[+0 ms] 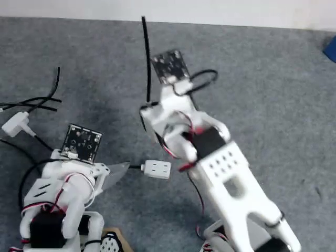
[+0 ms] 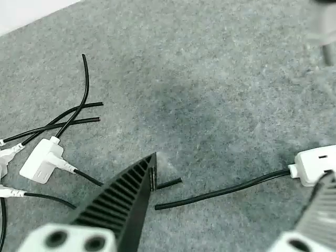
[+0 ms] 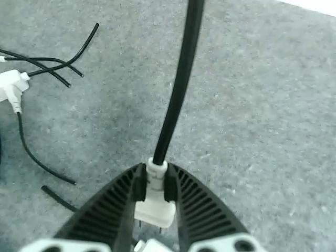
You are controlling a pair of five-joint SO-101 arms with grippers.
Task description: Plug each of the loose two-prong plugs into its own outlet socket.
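My right gripper [image 3: 156,172] is shut on a white two-prong plug [image 3: 155,206], whose black cable [image 3: 181,79] runs up and away from it. In the high view that cable [image 1: 146,60] points toward the table's far side, and the right gripper [image 1: 150,113] sits beyond the white outlet socket block [image 1: 157,169]. My left gripper [image 2: 241,169] is open, with the socket block [image 2: 316,165] lying beside one finger [image 2: 321,207]. In the high view the left gripper [image 1: 122,171] is just left of the block. Another white plug [image 1: 16,124] sits in a socket block at the far left.
Several loose black cable ends [image 1: 39,102] lie on the grey carpet near the left plug [image 2: 42,160]. A short black cable piece [image 2: 169,183] lies by the socket block's lead [image 2: 220,191]. A blue object [image 1: 331,48] pokes in at the right edge.
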